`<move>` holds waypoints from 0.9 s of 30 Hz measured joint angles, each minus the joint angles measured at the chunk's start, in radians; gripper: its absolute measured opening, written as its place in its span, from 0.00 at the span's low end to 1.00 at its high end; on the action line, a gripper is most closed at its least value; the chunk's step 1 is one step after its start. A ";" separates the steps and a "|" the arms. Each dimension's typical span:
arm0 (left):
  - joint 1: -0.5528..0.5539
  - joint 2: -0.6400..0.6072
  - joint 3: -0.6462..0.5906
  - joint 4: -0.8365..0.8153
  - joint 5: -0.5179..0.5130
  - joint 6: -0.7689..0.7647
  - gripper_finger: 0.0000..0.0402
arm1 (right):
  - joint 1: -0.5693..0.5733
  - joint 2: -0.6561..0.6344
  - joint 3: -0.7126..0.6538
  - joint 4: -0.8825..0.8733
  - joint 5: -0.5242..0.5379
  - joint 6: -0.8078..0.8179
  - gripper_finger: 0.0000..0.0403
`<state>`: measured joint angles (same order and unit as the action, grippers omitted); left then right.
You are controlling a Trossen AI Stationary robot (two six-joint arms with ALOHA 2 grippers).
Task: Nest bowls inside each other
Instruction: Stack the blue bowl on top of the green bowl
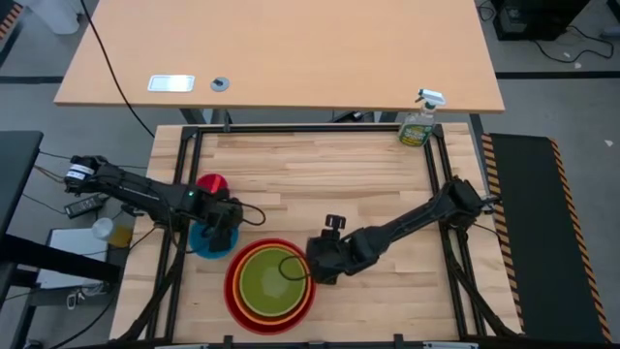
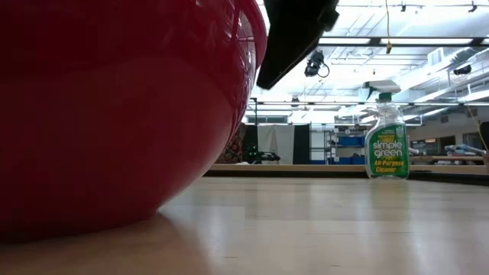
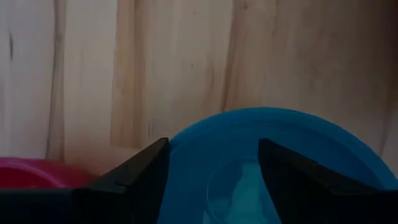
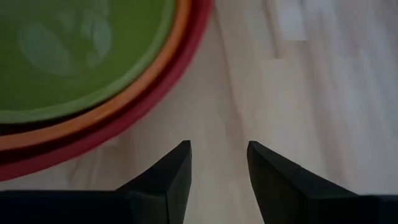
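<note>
With green bowl [image 1: 269, 280] already nested in orange bowl [image 1: 248, 260] and red bowl [image 1: 232, 291], three of five done; blue bowl [image 3: 280, 155] and magenta bowl [image 1: 211, 184] left. Left gripper [image 3: 211, 163] spread wide astride the blue rim; right gripper [image 4: 217, 163] parted, empty, beside the stack. Smooth, glossy, round plastic on pale wood-plank table [image 1: 368, 174].

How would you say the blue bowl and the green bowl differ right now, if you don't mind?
The blue bowl stands by itself on the table, whereas the green bowl is nested in the orange bowl and red bowl. The blue bowl is clearly smaller than the green one. The open left gripper straddles the blue bowl's rim, while the open right gripper is beside the green bowl's stack over bare wood. Both are round and upright.
</note>
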<state>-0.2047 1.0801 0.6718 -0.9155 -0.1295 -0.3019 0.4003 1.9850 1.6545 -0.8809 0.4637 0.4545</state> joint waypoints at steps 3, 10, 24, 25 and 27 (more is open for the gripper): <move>0.000 0.000 0.030 -0.048 0.001 -0.054 0.62 | 0.007 -0.003 -0.031 0.024 -0.006 0.015 0.41; 0.000 -0.001 0.209 -0.262 -0.009 -0.056 0.62 | 0.002 -0.005 -0.032 0.067 -0.004 0.002 0.41; 0.053 0.142 0.286 -0.308 -0.085 0.694 0.52 | 0.010 -0.005 -0.032 0.178 -0.002 -0.090 0.41; 0.053 0.159 0.286 -0.309 -0.086 0.725 0.51 | 0.012 -0.005 -0.032 0.178 0.002 -0.091 0.41; 0.053 0.193 0.286 -0.309 -0.085 0.750 0.49 | 0.018 -0.005 -0.032 0.181 0.012 -0.091 0.41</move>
<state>-0.1514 1.2730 0.9573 -1.2244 -0.2146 0.4480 0.4187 1.9800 1.6222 -0.6998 0.4753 0.3635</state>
